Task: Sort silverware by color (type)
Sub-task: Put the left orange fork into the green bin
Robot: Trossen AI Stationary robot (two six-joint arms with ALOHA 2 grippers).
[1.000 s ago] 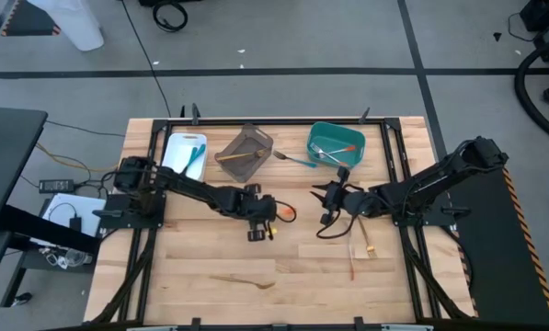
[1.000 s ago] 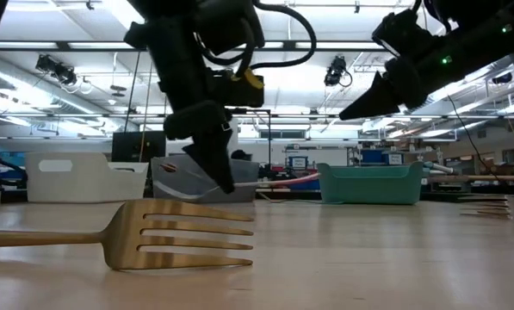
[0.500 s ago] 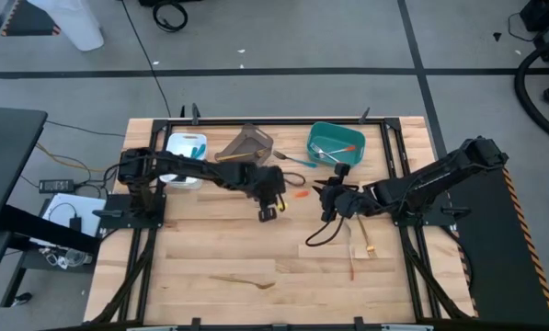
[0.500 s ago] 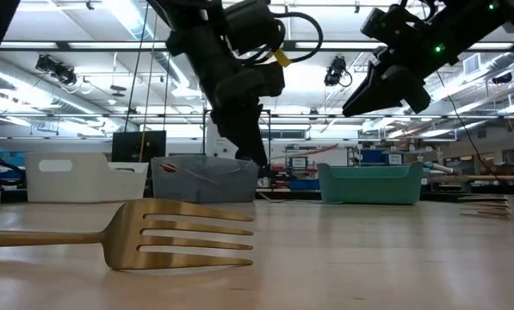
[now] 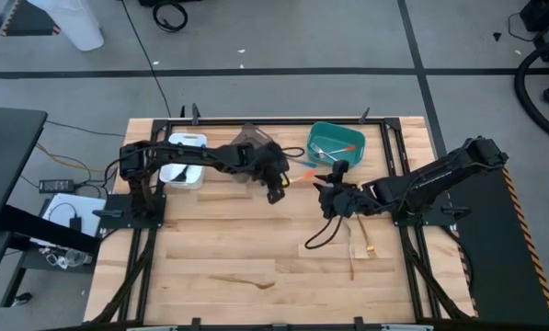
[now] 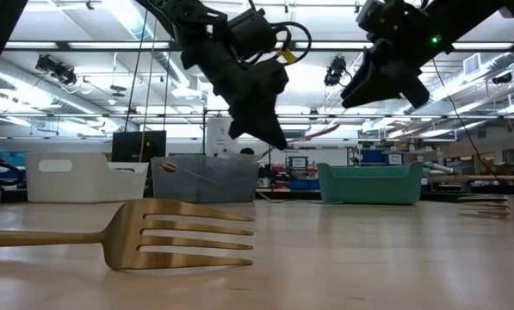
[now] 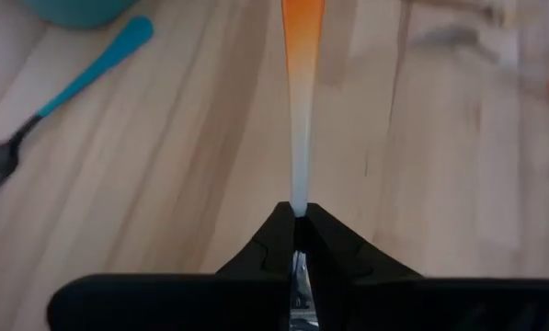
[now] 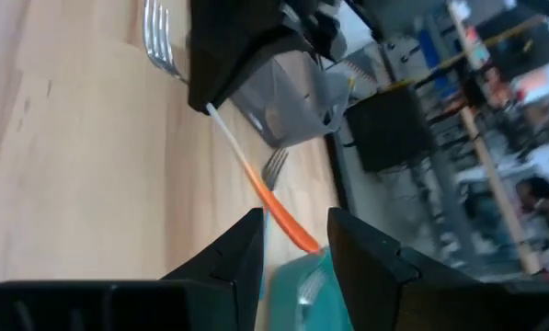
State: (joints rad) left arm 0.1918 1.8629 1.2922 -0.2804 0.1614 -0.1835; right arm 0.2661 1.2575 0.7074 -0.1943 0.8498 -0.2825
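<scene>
An orange-handled utensil (image 5: 300, 173) hangs in the air in front of the teal bin (image 5: 337, 142), held by my left gripper (image 7: 295, 213), which is shut on it. My right gripper (image 8: 292, 239) hovers open just to the right of it, toward the near side, and holds nothing. A blue-handled fork (image 7: 81, 78) lies flat on the table below, near the teal bin. A tan fork (image 6: 179, 237) lies near the table's front edge. More slim utensils (image 5: 357, 246) lie below my right arm. My left gripper pinches the utensil's pale slim end (image 7: 297, 198) between its two fingertips. The fingers slant down from the table's left and cross the utensil. The orange handle (image 7: 302, 37) sticks out past the fingertips toward the right, lifted clear of the table.
A white bin (image 5: 184, 154) stands at the far left and a grey-brown bin (image 5: 252, 142) at the far middle, with utensils in them. The teal bin holds several utensils. Bare wood lies at the table's near left. A black cable (image 5: 322, 234) loops under my right arm.
My left gripper has swung from the table's middle toward the far edge and the right, rising and rolling, with the orange-handled utensil carried clear of the table toward the teal bin. My right gripper has risen a little and rolled.
</scene>
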